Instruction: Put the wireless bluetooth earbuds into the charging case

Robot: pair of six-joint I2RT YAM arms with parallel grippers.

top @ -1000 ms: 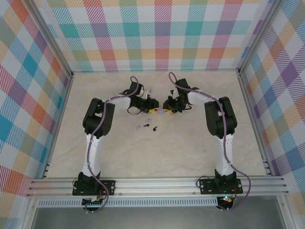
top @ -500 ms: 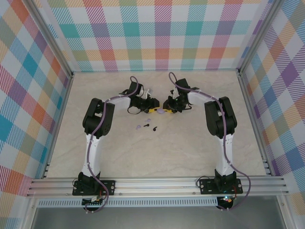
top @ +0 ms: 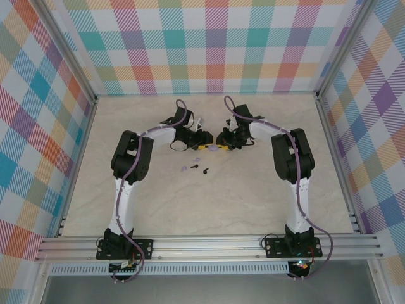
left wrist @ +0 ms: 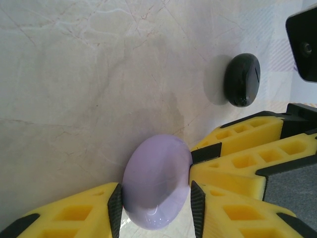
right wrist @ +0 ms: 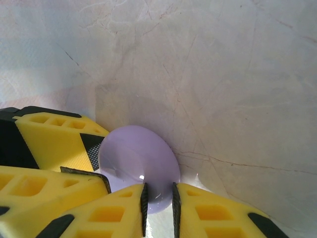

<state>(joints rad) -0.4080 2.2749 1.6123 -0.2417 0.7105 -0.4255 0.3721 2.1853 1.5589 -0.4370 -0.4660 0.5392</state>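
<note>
At the near edge of the table point(top: 253, 202) the two arm bases stand side by side, and both arms reach away from them to meet near the middle. Short of the meeting point, four earbuds lie loose on the bare surface, apart from both grippers: two lavender earbuds point(top: 184, 168) on the left, a black earbud point(top: 195, 166) just beside them, and a second black earbud point(top: 205, 170) a little to the right. None of them is in a case.

Just beyond them the left gripper point(top: 201, 145) and the right gripper point(top: 221, 144) face each other over the lavender case point(top: 214, 149). In the left wrist view the left gripper point(left wrist: 155, 198) has its jaws pressed against either side of the lavender case point(left wrist: 156, 188), holding the closed, rounded shell across its width. The right gripper's fingers point(left wrist: 237, 163) touch the shell's other flank. In the right wrist view the right gripper point(right wrist: 158, 196) has its jaws nearly together, pinching the near rim of the lavender case point(right wrist: 136, 158), while the left gripper's fingers point(right wrist: 54, 139) lie against its left side.

Farther on, a closed black case point(left wrist: 241, 79) rests on the table, apart from the lavender one
</note>
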